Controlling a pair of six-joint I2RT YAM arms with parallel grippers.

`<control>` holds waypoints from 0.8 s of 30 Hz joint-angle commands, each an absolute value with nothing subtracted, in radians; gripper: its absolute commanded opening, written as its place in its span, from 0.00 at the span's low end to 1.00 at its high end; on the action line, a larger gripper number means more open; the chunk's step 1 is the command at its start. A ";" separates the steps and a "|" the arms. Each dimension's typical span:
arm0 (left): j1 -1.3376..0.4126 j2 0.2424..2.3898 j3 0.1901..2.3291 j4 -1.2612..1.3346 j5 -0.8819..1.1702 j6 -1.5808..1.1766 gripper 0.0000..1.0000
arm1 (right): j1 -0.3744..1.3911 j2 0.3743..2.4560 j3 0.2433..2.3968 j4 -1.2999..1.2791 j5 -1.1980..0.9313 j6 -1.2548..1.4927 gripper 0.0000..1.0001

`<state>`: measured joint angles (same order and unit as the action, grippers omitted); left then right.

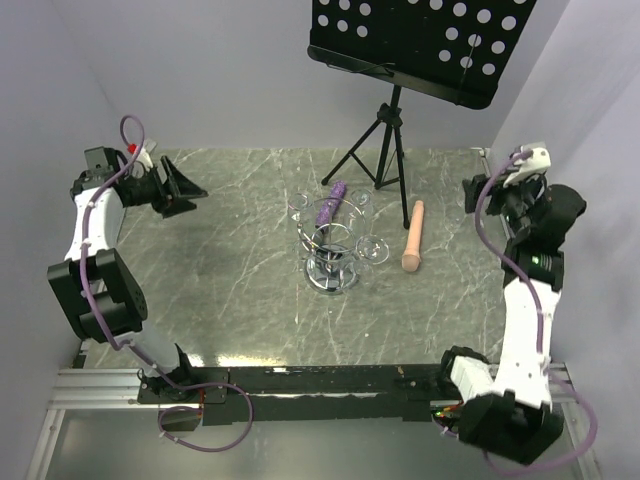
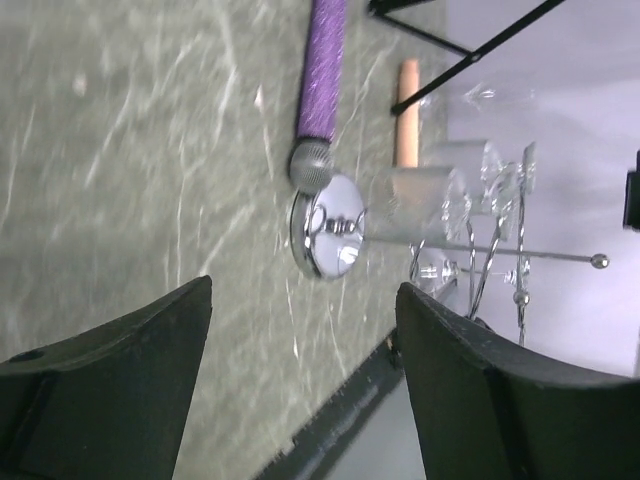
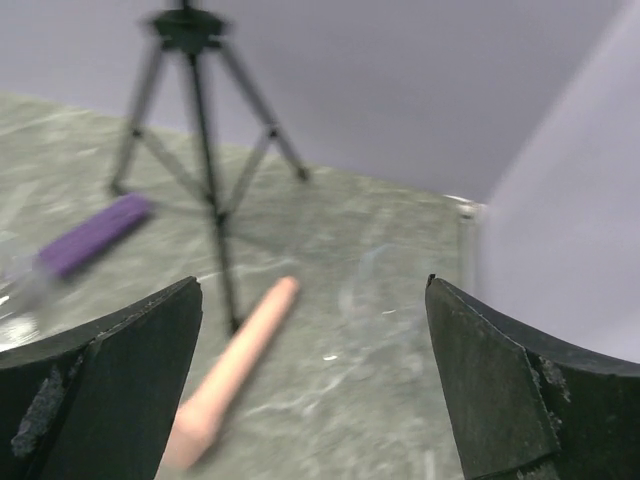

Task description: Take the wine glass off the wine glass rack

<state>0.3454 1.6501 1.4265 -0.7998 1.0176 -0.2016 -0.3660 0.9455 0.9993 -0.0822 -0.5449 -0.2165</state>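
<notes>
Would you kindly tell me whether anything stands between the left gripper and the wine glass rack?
Nothing visible does. Bare table lies between the left gripper and the wine glass rack; the purple microphone lies beside the rack's base, off that path.

One small shiny chrome wire wine glass rack (image 1: 330, 275) with a round disc base stands mid-table. On its loops hang clear wine glasses (image 1: 372, 250): at least three, the overlap hiding any exact count. Just behind the rack lies one purple glittery microphone (image 1: 330, 203); to its right, one peach cylindrical rod (image 1: 413, 235). Behind the rack stands one black tripod music stand (image 1: 385, 140). Two white-and-black robot arms flank the rack, one left (image 1: 95, 225), one right (image 1: 525, 310).
</notes>
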 commanded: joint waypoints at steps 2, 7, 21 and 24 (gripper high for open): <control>0.301 1.566 1.376 -0.471 1.123 -0.258 0.78 | -0.318 0.822 1.011 -0.423 -0.788 -0.227 0.94; 0.243 1.490 1.358 -0.595 1.135 0.108 0.82 | -0.204 0.724 0.927 -0.610 -0.828 -0.374 0.92; -0.060 1.295 1.049 -0.140 1.095 0.256 0.81 | -0.104 0.793 1.023 -0.821 -0.796 -0.342 0.87; -0.063 1.339 1.081 -0.176 1.072 0.247 0.78 | 0.006 0.764 0.985 -0.825 -0.812 -0.426 0.85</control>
<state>-0.0578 1.3125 1.0466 -0.3367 1.0813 0.3042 -0.1032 0.8024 0.9691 -0.7807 -0.7578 -0.3527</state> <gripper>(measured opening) 0.797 0.862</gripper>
